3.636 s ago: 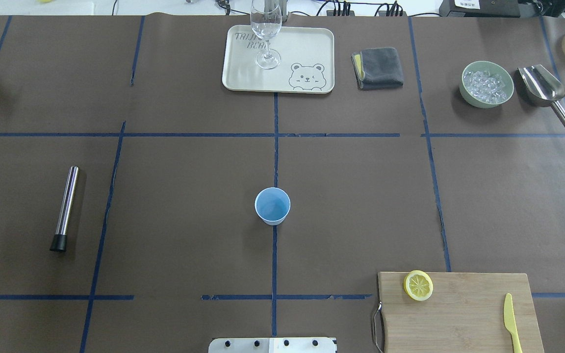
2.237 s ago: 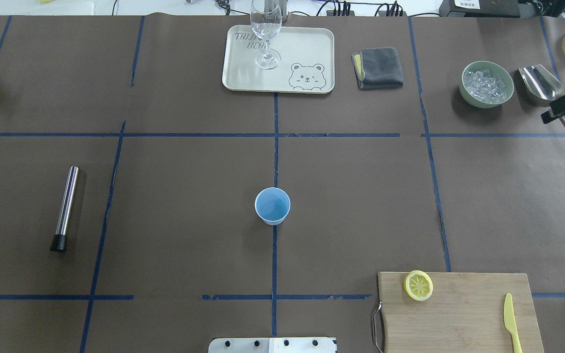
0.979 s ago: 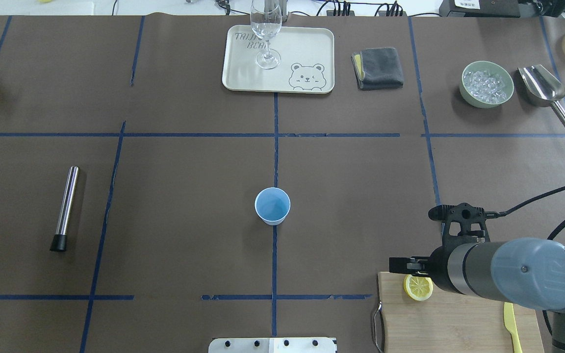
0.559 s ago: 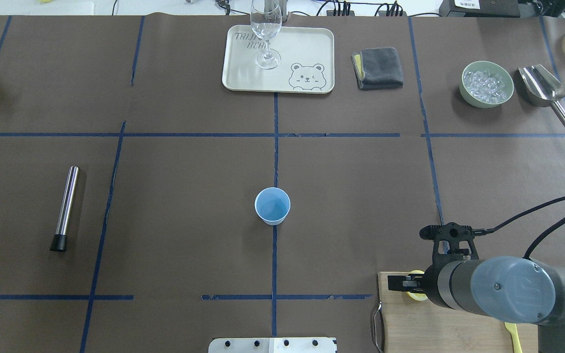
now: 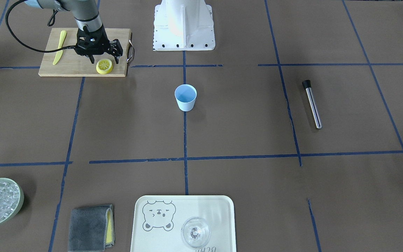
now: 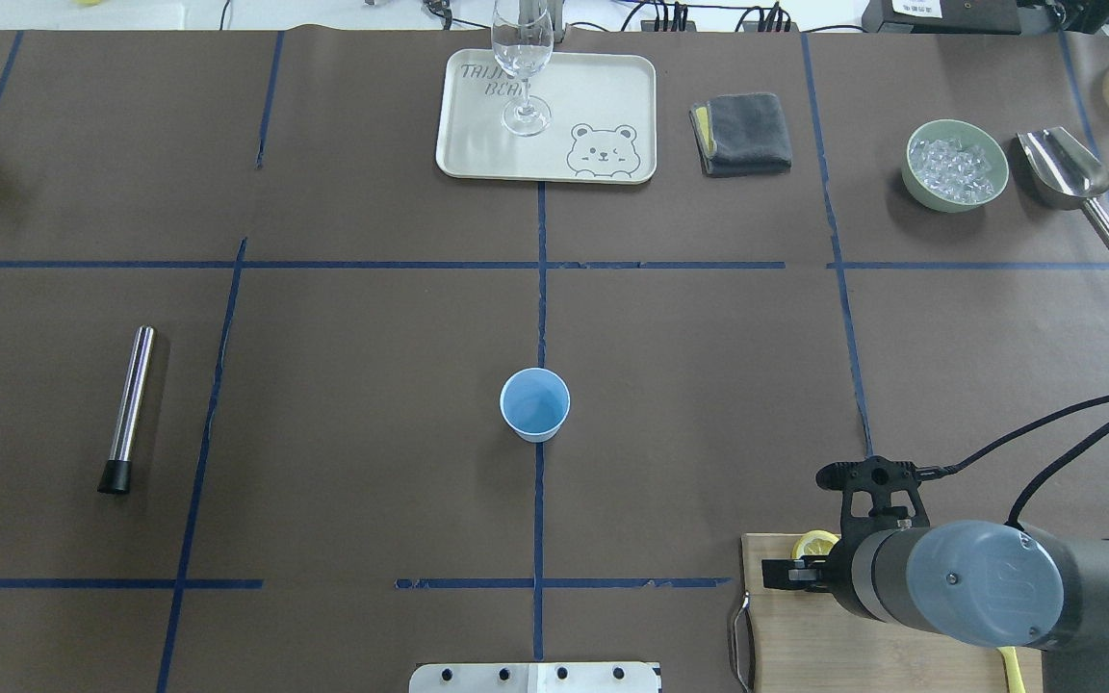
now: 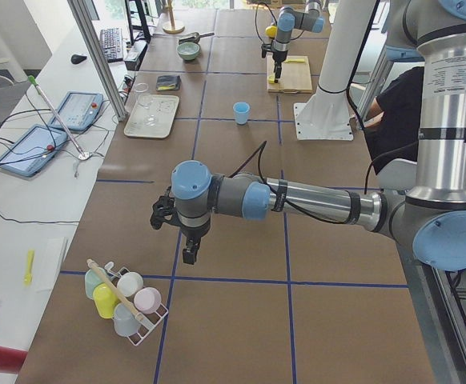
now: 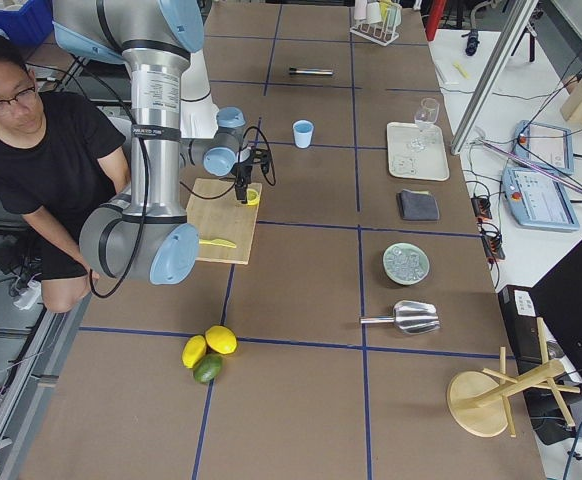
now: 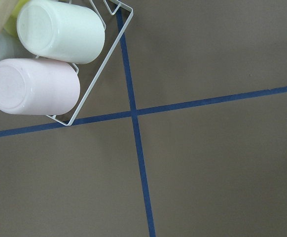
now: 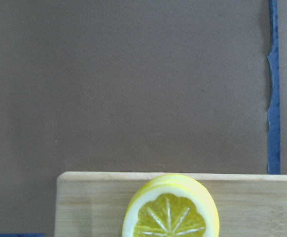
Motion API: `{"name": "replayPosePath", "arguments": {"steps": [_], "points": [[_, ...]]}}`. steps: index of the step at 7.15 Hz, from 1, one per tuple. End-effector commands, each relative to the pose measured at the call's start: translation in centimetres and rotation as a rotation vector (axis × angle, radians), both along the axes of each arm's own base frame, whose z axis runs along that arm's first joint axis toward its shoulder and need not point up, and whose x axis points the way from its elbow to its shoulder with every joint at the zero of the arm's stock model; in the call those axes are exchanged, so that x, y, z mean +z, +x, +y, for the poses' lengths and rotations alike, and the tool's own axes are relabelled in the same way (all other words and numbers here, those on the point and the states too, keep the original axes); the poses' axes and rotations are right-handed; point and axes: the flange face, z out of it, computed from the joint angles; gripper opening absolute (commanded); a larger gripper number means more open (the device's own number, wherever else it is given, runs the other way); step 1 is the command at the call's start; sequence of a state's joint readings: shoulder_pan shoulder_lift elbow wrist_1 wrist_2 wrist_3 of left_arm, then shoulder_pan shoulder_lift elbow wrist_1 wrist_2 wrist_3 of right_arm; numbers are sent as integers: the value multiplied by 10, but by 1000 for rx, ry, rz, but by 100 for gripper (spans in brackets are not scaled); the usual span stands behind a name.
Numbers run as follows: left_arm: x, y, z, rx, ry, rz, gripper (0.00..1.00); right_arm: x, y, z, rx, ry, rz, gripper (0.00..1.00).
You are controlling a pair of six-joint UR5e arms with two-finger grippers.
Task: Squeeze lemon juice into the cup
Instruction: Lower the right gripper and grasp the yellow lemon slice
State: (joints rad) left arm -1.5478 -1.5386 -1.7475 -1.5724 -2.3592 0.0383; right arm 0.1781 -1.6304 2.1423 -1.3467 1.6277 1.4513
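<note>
Lemon: one round yellow slice (image 5: 104, 66) is lying flat, cut face up, on the wooden board (image 5: 72, 68). It is sitting at the board's edge that faces the middle of the bench, near the corner with the metal handle.

Board: it is lying at the bench edge closest to the robot, on the robot's right side. A yellow knife (image 5: 59, 47) is lying on it too, well apart from the lemon.

Cup: the light-blue cup (image 5: 185, 97) is standing upright in the middle of the bench, on a blue tape line, well apart from the board.

Right end effector: it (image 5: 104, 60) is pointing down over the lemon with its two fingers spread wide, one on each side of the slice. It is holding nothing. It is probably hanging just above the slice and not touching it, but that is hard to see.

Left end effector: it (image 7: 188, 253) is pointing down near the bench's left end, close to a wire rack of cups (image 7: 125, 300). I cannot tell if its fingers are apart or together.

Far edge of the bench: a tray (image 5: 222, 210) is carrying a clear glass (image 5: 195, 232). A folded grey cloth (image 5: 89, 227) is lying next to the tray. A green bowl (image 5: 20, 201) is holding ice near the corner.

Metal tube: it (image 5: 312, 105) is lying on the robot's left side of the bench.
</note>
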Motion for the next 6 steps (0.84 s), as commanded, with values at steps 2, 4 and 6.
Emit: {"name": "replayPosePath", "arguments": {"steps": [2,4,6], "points": [[-1,0,-1,0,3,0,100,6,-5,0,-4,-4,11,100],[-2,0,-1,0,4,0,100,6,-6,0,-6,-6,11,97],[-1,0,-1,0,3,0,100,4,-7,1,-10,-10,6,90]]}}
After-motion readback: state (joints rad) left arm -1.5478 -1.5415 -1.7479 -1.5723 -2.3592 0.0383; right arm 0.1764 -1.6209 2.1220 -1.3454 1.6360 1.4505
